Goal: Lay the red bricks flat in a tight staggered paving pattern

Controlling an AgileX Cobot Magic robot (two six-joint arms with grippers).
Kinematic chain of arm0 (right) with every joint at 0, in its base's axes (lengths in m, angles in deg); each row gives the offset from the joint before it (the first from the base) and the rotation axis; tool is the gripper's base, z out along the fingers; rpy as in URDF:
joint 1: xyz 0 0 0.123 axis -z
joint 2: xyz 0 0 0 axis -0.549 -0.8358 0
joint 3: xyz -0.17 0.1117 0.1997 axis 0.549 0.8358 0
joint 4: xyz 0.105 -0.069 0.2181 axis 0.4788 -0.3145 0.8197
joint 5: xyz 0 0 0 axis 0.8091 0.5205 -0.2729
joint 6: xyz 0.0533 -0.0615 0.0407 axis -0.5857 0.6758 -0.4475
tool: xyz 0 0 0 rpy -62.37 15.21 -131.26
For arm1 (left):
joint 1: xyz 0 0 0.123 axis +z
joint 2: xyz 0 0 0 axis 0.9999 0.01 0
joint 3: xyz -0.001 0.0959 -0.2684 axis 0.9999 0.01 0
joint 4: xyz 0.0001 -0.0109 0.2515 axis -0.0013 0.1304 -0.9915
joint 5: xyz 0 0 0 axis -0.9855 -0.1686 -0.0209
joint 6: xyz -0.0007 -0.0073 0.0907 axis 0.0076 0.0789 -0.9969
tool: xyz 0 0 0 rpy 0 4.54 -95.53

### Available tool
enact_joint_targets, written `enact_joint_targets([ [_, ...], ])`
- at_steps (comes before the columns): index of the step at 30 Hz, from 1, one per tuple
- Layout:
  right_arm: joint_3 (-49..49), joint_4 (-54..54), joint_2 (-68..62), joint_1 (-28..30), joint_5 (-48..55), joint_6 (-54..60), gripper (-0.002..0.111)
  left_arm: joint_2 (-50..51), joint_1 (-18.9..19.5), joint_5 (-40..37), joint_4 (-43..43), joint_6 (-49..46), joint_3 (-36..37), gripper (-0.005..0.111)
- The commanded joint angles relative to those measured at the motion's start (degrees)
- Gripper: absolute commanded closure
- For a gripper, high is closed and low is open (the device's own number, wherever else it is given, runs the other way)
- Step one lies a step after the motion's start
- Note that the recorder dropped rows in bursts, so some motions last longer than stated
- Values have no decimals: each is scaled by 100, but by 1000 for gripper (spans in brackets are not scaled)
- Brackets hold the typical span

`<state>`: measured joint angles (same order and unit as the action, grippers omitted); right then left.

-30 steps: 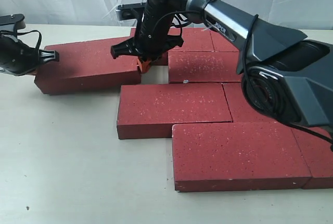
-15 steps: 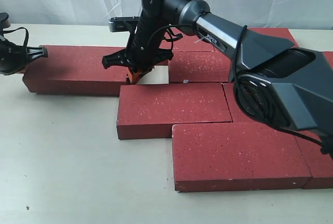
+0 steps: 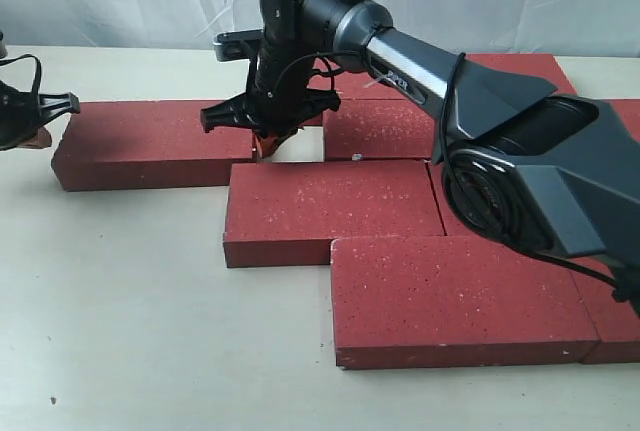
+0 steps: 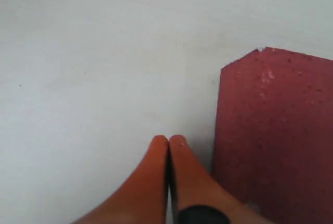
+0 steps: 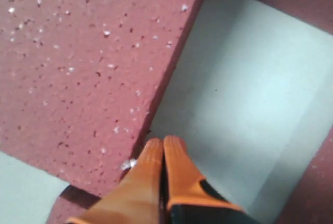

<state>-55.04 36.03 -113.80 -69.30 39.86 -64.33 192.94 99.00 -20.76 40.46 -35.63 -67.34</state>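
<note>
Reaching across from the right, the black arm's right gripper (image 3: 266,141) hangs with its orange fingertips (image 5: 179,167) clenched together on nothing. It sits low in a small bare gap (image 3: 302,145) at the right end of the leftmost brick (image 3: 150,141). That dark red, rough, white-flecked rectangular paver lies flat on the pale beige surface (image 3: 130,301). Its near right corner meets the far left corner of the middle brick (image 3: 330,206). The left gripper (image 3: 36,123) sits just beside the same brick's left end, its orange fingers (image 4: 151,182) likewise closed together and empty. The other red bricks lie flat and butted tightly to the right: a staggered near brick (image 3: 460,296) in front and a far brick (image 3: 385,129) beyond the gap, with more behind it.
</note>
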Motion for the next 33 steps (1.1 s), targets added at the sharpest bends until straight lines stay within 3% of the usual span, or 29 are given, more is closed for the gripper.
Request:
enact_joint_targets([
  [1, -22, -436, 71, 3, -60, -260, 109, -12, 154, -17, 68, 32, -22, 107],
  [13, -22, -597, 432, 428, -60, -642, 109, -12, 172, 4, 290, -34, -22, 107],
  [19, -22, -547, 626, 554, -60, -642, 109, 4, 79, -14, 1380, -1143, -22, 107],
  [22, -22, -533, 650, 554, -60, -642, 109, 312, -55, -498, 1954, -1841, -264, 107],
  [33, -22, -533, 663, 554, -60, -642, 109, 764, -323, -1284, 2444, -2402, -645, 107],
])
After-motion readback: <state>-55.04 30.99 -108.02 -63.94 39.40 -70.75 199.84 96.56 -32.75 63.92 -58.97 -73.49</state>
